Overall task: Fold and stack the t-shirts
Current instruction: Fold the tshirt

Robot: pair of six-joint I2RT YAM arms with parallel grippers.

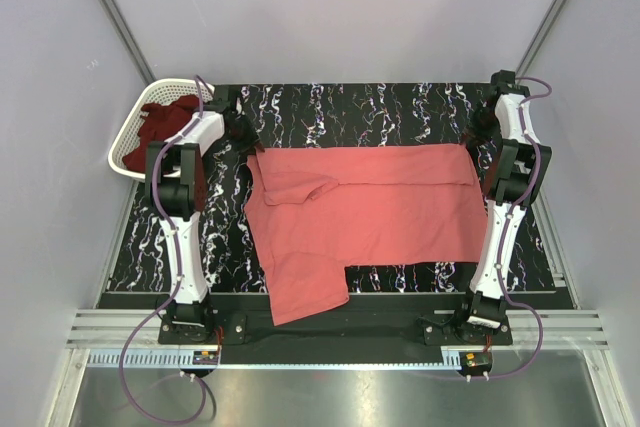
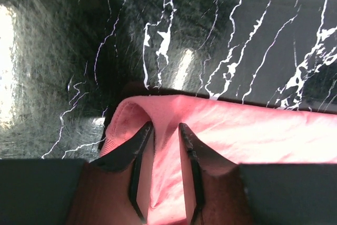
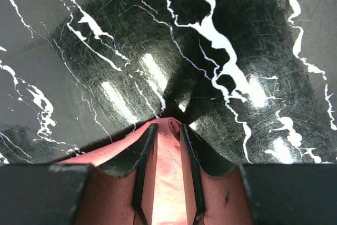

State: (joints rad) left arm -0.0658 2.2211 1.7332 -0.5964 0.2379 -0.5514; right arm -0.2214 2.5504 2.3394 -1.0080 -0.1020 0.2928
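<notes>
Black counter (image 1: 400,112) with white marble veins is lying across the middle, glossy, throwing back light spots in both wrist views. White lattice basket (image 1: 128,142) is sitting at the counter's far left corner, hanging partly past the left edge. Pale walls (image 1: 330,7) are closing in three sides. Grooved metal rail (image 1: 330,325) is running along the near edge.

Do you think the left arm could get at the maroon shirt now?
Probably not yet: the maroon shirt lies nearby in the open basket, but the left gripper is closing on the pink shirt.
</notes>
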